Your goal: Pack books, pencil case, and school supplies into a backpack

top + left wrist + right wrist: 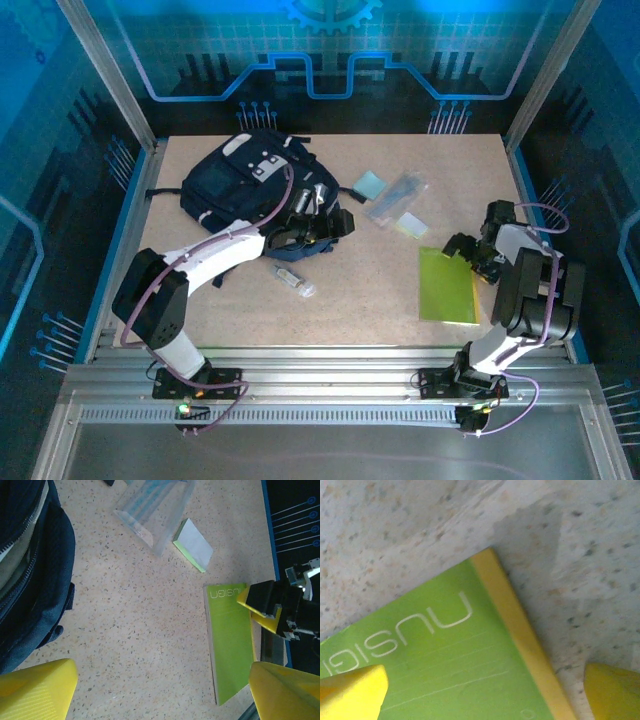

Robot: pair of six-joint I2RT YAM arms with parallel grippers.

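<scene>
Fingers on our right arm (355, 690) hang wide open and empty over the far corner of the green book (435, 675), so we should slide one under its edge before squeezing.

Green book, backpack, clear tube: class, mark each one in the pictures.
Green book (447, 285), top view, middle of the cover.
Backpack (220, 188), top view, dark front panel.
Clear tube (293, 281), top view, middle of the tube.

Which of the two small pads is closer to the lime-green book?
The yellow-green pad, just beyond the lime-green book; the pale-blue pad lies farther back, nearer the backpack.
</scene>
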